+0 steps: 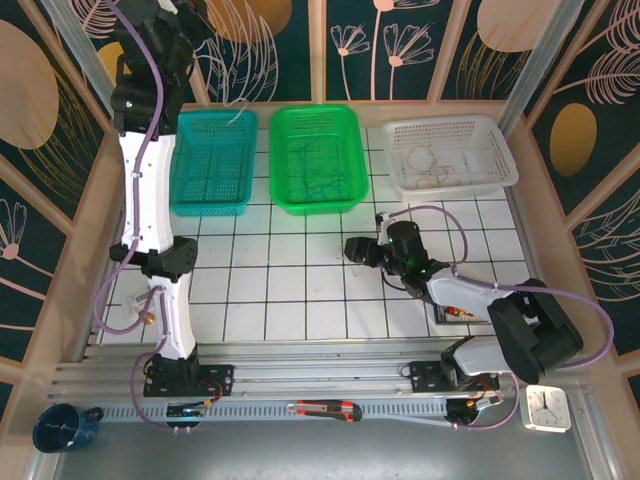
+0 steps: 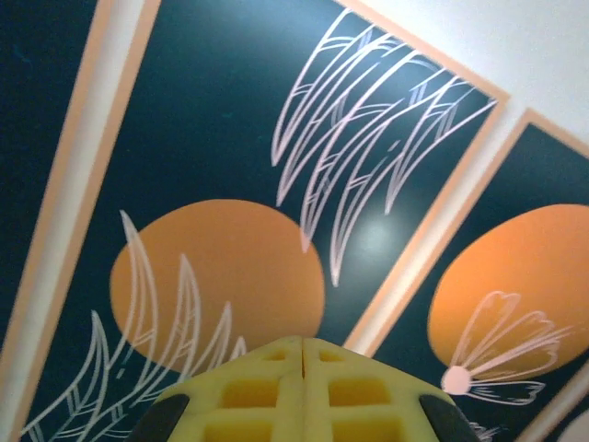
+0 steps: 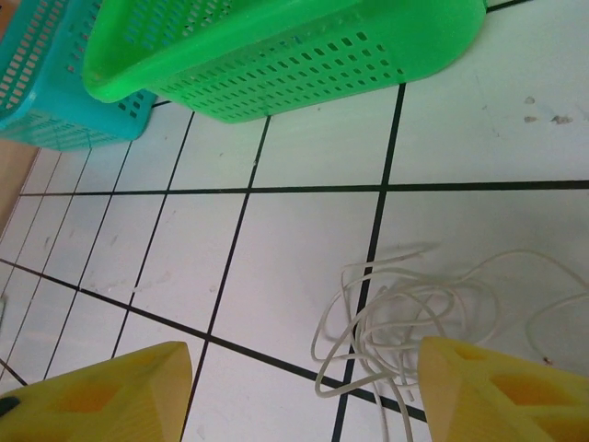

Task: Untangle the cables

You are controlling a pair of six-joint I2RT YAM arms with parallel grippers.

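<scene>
Rail (image 1: 300, 380): runs along the near edge and carries both arm bases; a red and black tool (image 1: 325, 410) lies just in front of it.
Mug (image 1: 60, 428): dark blue, at the near left corner, off the tiles.
Clock (image 1: 546, 408): small and white, at the near right corner.
Right arm (image 1: 470, 295): folded low over the tiled table (image 1: 300, 300), reaching left toward the middle.
Right gripper (image 3: 304, 354): yellow fingers (image 3: 479, 382) spread well apart and holding nothing, just above the tiles, short of the green basket.
White cable (image 3: 396, 318): one thin cord in a loose heap of loops, flat on the tiles across a black grid line, between the fingers and closer to the right-hand one; I cannot tell if it touches that finger.
Left arm (image 1: 145, 190): stands tall on the left, beside the teal basket.
Left gripper (image 2: 302, 345): fingertips pressed together with a thin white cable between them, aimed at the wall panel (image 2: 221, 147) with its orange discs.
Teal basket (image 1: 182, 170): far left of the row; a thin white strand (image 1: 238, 110) shows at its far right corner.
Green basket (image 1: 276, 160): middle of the row, with thin dark cables (image 1: 315, 172) lying inside.
White basket (image 1: 503, 160): far right, with pale cables (image 1: 430, 165) curled in small loops inside.
</scene>
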